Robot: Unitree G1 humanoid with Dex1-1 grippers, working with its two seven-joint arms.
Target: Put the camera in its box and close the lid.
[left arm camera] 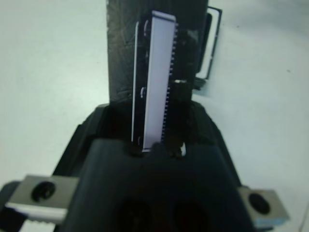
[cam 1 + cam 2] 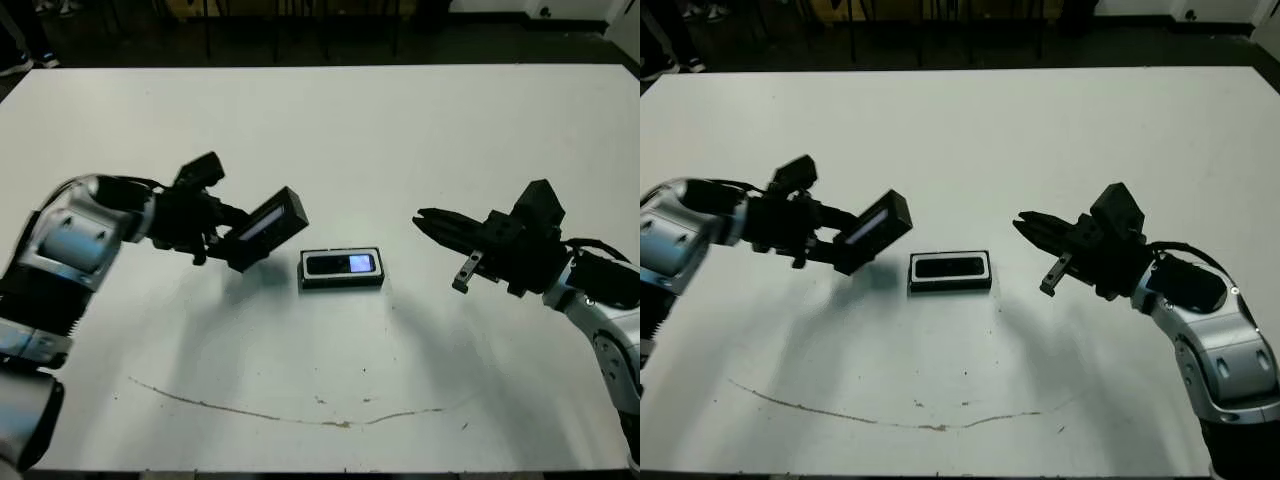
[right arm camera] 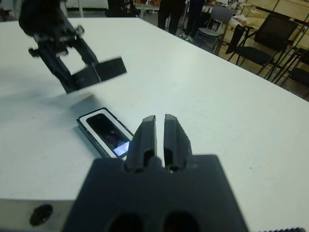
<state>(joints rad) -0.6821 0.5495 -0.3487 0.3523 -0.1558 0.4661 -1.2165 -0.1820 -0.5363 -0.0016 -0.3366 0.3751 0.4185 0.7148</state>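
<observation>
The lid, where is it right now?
The lid is up in the air, tilted, held by the left gripper, just to the robot's left of the box with the camera inside.

head stereo pair overlooking table (image 2: 420, 130), wrist views close

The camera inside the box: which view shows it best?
The left eye view: the camera lies unobstructed in the box, bluish screen visible. The right eye view shows it dark, the right wrist view partly behind the fingers; in the left wrist view the lid hides it.

Camera (image 2: 341, 264) in box (image 2: 342, 283); lid (image 2: 265, 229) just left, aloft.
</observation>
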